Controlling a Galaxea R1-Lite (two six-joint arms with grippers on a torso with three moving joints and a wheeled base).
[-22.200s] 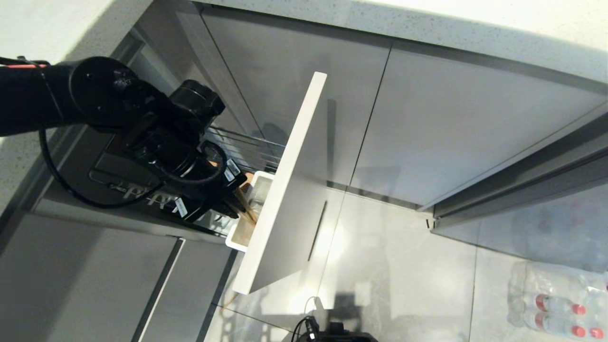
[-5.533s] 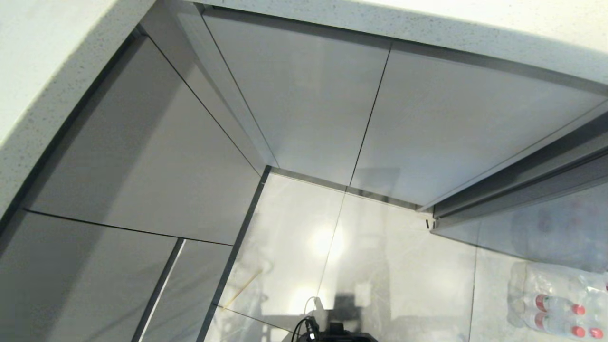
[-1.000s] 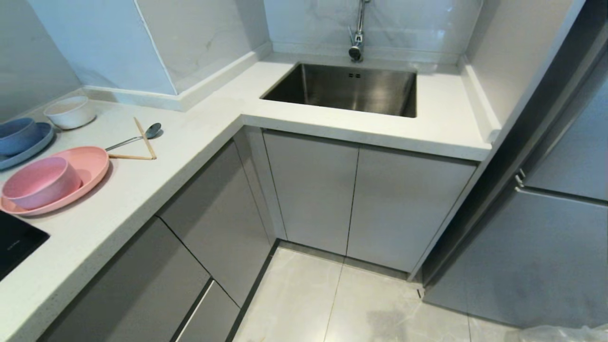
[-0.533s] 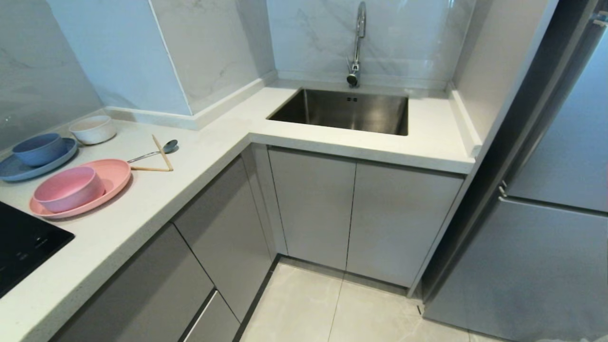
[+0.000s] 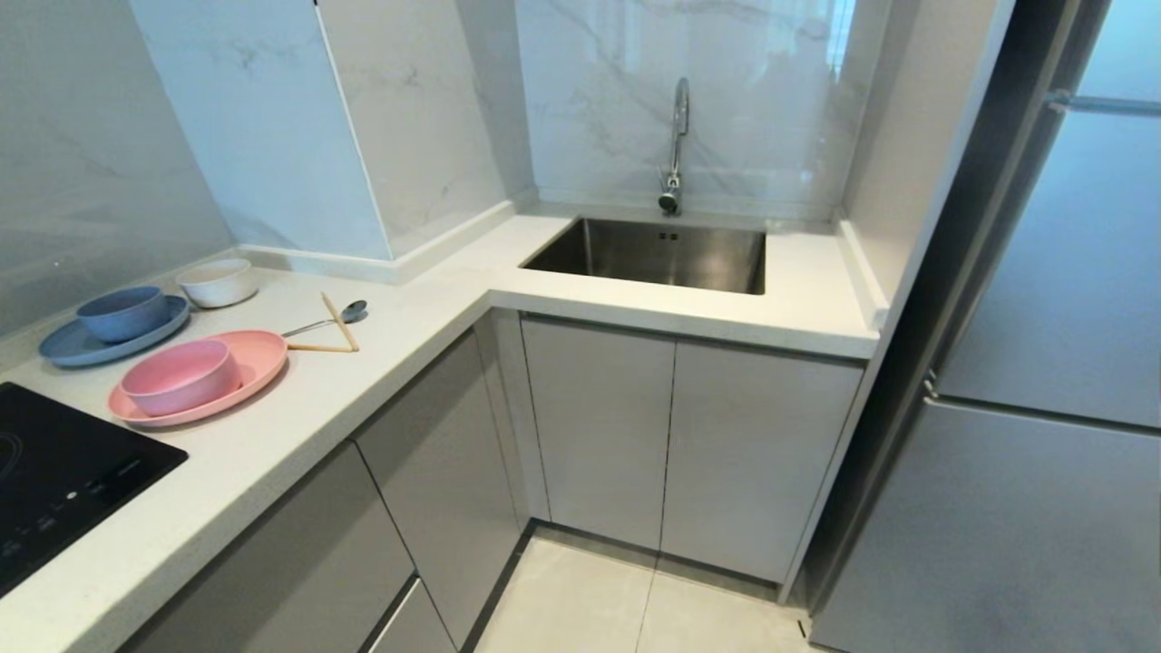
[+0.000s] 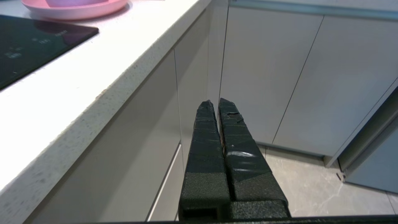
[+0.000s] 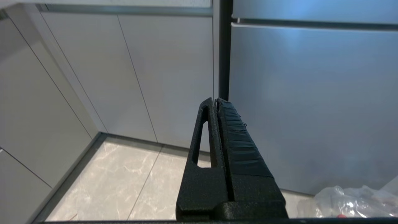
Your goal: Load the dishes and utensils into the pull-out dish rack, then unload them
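An L-shaped white speckled countertop [image 5: 390,336] runs along a marble-look wall, with grey handleless cabinet fronts [image 5: 599,435] closed beneath it; the pull-out dish rack shows in no view. To the right stands a tall steel-grey fridge [image 5: 1043,363]. A stainless sink [image 5: 653,254] is sunk into the far run of the counter under a chrome tap [image 5: 676,145], and a black induction hob [image 5: 54,472] occupies the near left corner.

On the left run of the counter, the flat pink plate [image 5: 258,358] lies just beyond the hob with the pink bowl [image 5: 180,376] standing on it. Behind these a blue bowl [image 5: 122,313] sits on a blue plate [image 5: 63,345], and a small white bowl [image 5: 218,281] is just beside them near the wall. Just right of the pink plate lie the wooden chopsticks [image 5: 340,322], splayed into a V, with the silver spoon [image 5: 331,319] across or under one of them; which one lies on top is hard to tell.

The left gripper [image 6: 216,104] hangs below the counter edge facing the cabinet fronts, its jaws pressed together on nothing. The right gripper [image 7: 215,102] points at the seam between cabinets and fridge, likewise closed and empty. A pack of bottles in clear plastic wrap [image 7: 348,202] lies on the tiled floor [image 7: 130,177].
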